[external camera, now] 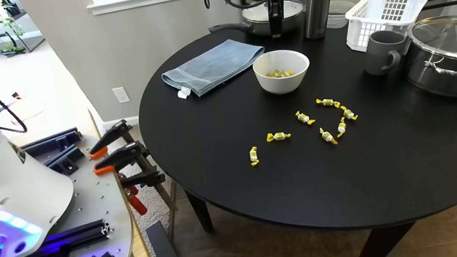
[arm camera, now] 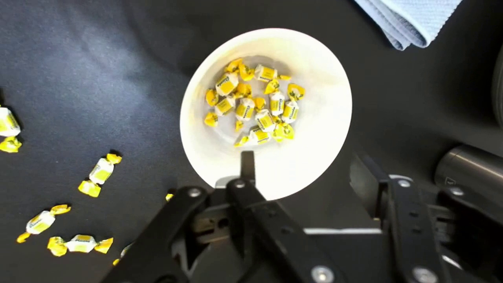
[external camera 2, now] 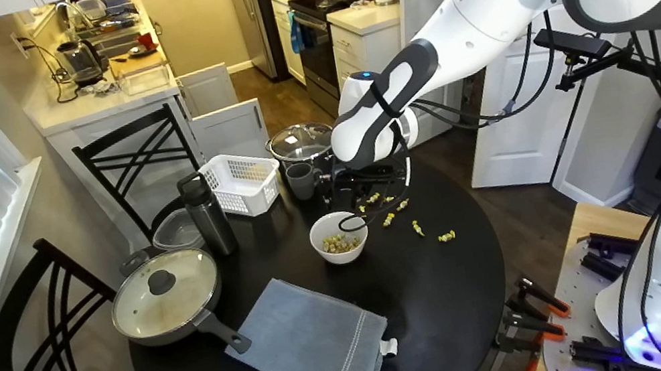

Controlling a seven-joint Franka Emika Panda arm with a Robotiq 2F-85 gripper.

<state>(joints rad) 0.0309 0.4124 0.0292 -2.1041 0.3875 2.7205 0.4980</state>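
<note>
My gripper (arm camera: 304, 173) hangs over the table with its jaws well apart and nothing between them. Below it stands a white bowl (arm camera: 334, 98), holding several wrapped candies (arm camera: 245, 109) in yellow and white. In the wrist view the left finger (arm camera: 247, 167) overlaps the bowl's interior; the right finger (arm camera: 367, 181) lies outside the rim. Several more candies lie loose on the table, among them a candy (arm camera: 101, 171) left of the bowl and a candy (external camera: 254, 156) nearest the robot base. In an exterior view the wrist partly hides the gripper (external camera 2: 364, 183).
A folded blue-grey towel (external camera: 214, 65) lies beside the bowl. Around the table's far side stand a lidded pan (external camera 2: 166, 296), a steel bottle (external camera: 318, 1), a white basket (external camera: 387, 9), a grey mug (external camera: 384, 50) and a large lidded pot (external camera: 454, 63). A cable loops beside the wrist.
</note>
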